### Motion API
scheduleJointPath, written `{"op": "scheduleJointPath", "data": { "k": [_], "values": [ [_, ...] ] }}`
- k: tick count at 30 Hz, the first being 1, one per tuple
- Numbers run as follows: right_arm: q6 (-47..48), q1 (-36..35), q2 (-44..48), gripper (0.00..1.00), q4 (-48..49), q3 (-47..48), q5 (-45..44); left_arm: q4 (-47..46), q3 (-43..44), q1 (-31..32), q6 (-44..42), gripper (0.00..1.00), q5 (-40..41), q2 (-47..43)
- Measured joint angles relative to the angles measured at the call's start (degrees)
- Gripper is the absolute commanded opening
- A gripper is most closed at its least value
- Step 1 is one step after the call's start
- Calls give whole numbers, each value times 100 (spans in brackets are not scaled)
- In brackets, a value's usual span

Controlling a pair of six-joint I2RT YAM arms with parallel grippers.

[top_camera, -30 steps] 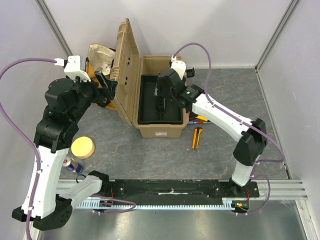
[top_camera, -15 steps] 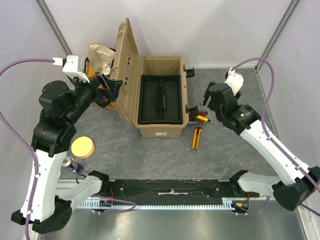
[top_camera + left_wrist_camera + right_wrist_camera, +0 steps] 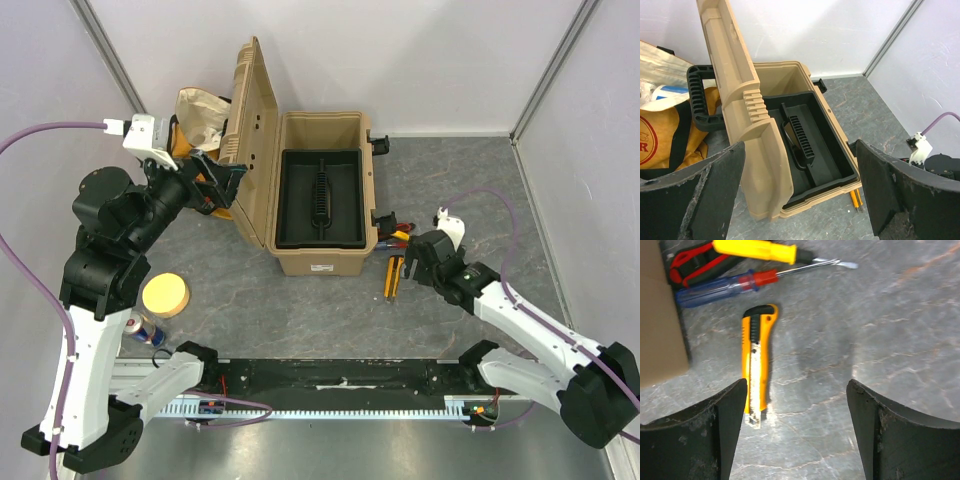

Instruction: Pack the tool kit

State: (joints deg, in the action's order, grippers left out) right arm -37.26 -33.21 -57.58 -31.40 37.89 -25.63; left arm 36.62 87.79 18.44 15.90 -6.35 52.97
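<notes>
- While the tan toolbox [image 3: 320, 262] is being left open at the back of the table [image 3: 300, 310], only its black tray [image 3: 300, 228] is being shown inside.
- The left gripper [image 3: 799, 150] is being held wide apart, empty, facing the raised lid [image 3: 747, 125].
- The right gripper [image 3: 796, 390] is being held wide apart, empty, over the table beside a yellow utility knife [image 3: 756, 365], near two screwdrivers [image 3: 725, 285] by the toolbox's wall.

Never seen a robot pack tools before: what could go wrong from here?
The yellow utility knife lies flat, off-centre under the open right claw: a grab might slip or scrape the table. The screwdrivers crowd close by and could get knocked. Nothing holds the raised lid; it might drop.
</notes>
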Motion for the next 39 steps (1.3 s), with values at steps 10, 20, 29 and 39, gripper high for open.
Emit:
{"op": "scheduleJointPath", "data": {
  "k": [10,20,29,39],
  "values": [
    [28,-293,-1147,85,1388,-188,481,-2,-9,0,0,96,24,-15],
    [-549,-850,-1978,73,1530,-188,-219,-4,-66,0,2,96,50,-13],
    [-1016,-903,-2350,58,1528,-199,-498,-7,-79,0,2,96,92,0],
    [-1263,-907,-2374,13,1491,-240,-774,-7,-96,0,0,96,92,0]
  ]
}}
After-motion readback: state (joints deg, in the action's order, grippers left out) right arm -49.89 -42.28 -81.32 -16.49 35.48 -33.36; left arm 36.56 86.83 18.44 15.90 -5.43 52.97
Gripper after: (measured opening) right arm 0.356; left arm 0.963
